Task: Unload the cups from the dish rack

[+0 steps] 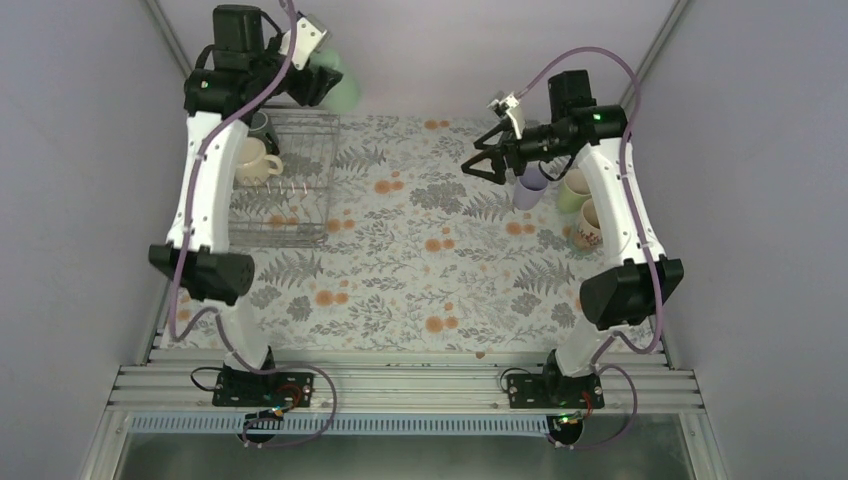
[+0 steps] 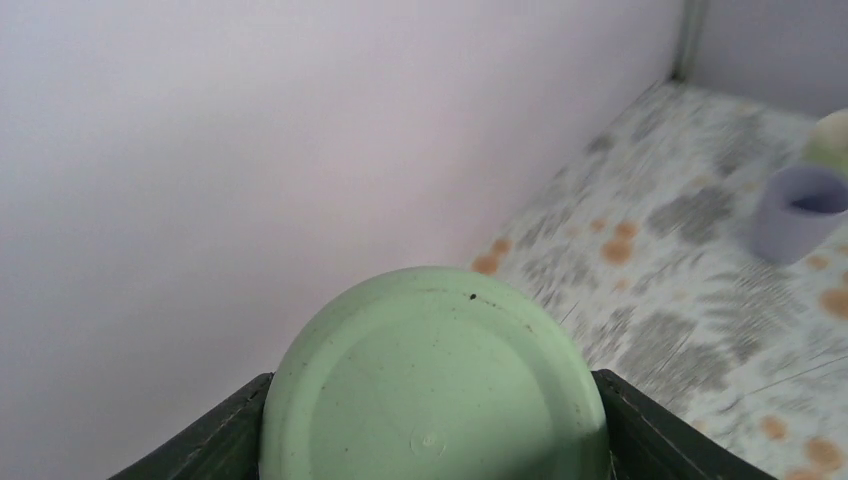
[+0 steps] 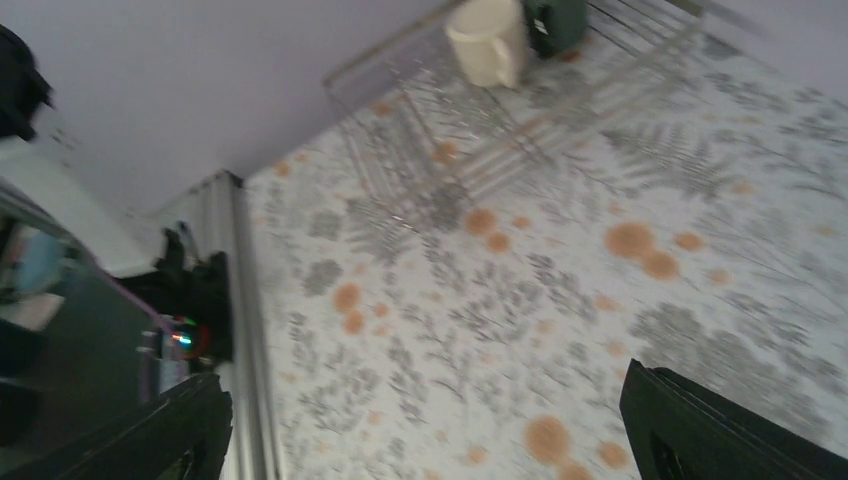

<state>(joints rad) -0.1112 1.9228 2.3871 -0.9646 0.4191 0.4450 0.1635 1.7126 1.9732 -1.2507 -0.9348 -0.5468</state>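
Mint-green tumbler (image 1: 345, 90) gripped in left claw (image 2: 430, 440) above far edge of dish rack (image 1: 300, 215); to be carried level, rightward. Right claw (image 1: 481, 164) agape, empty.

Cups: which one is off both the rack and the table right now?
The mint-green tumbler, gripped in the left pincer and held up near the back wall. The rest sit in the silver wire dish rack or on the floral table.
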